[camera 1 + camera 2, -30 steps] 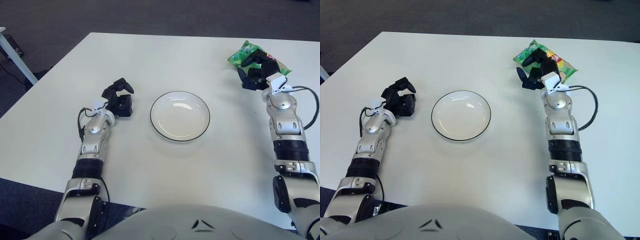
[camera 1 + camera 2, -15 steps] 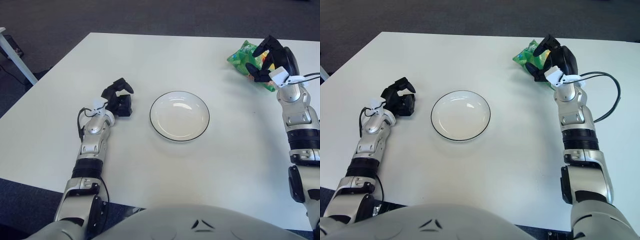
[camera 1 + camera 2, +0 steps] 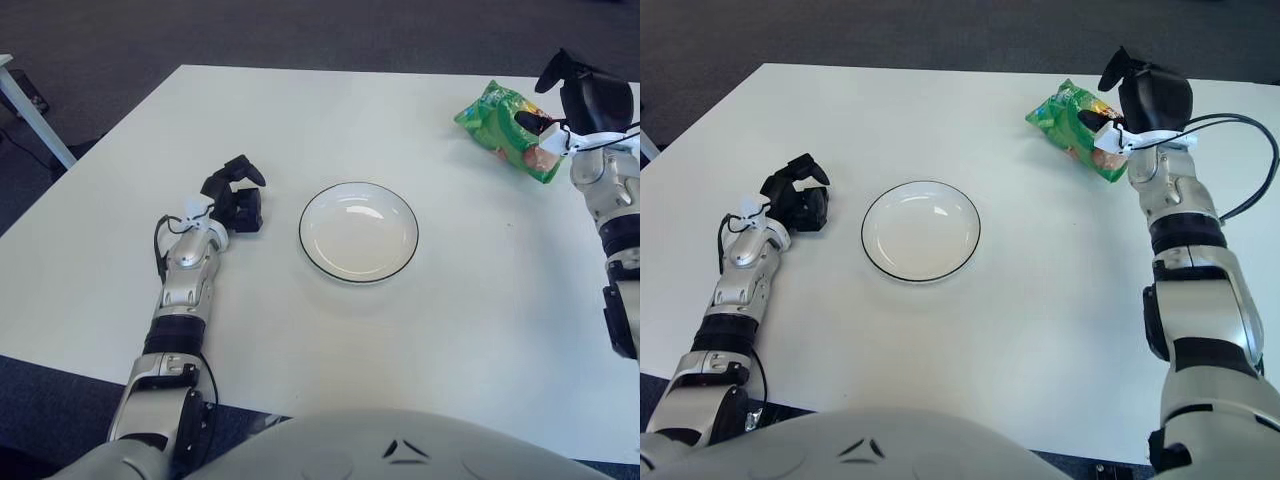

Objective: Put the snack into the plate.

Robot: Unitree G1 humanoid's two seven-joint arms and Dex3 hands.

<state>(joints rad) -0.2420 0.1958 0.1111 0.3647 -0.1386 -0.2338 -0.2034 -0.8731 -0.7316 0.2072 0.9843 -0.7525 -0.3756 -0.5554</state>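
The snack [image 3: 503,123] is a green bag lying on the white table [image 3: 300,330] at the far right. A white plate [image 3: 359,232] with a dark rim sits empty at the table's middle. My right hand [image 3: 568,92] is raised at the bag's right end, fingers spread, with no grasp on the bag to be seen. It also shows in the right eye view [image 3: 1135,92], beside the bag [image 3: 1077,128]. My left hand [image 3: 236,195] rests on the table left of the plate, fingers curled and holding nothing.
The table's far edge runs close behind the snack, with dark carpet [image 3: 300,30] beyond it. A white table leg [image 3: 30,110] stands at the far left. A black cable [image 3: 1250,170] loops from my right wrist.
My right hand has swung from over the bag's left side across to its right end and lifted, uncovering the bag. The bag has turned, its right end now nearer me, while the plate and left hand have stayed put.
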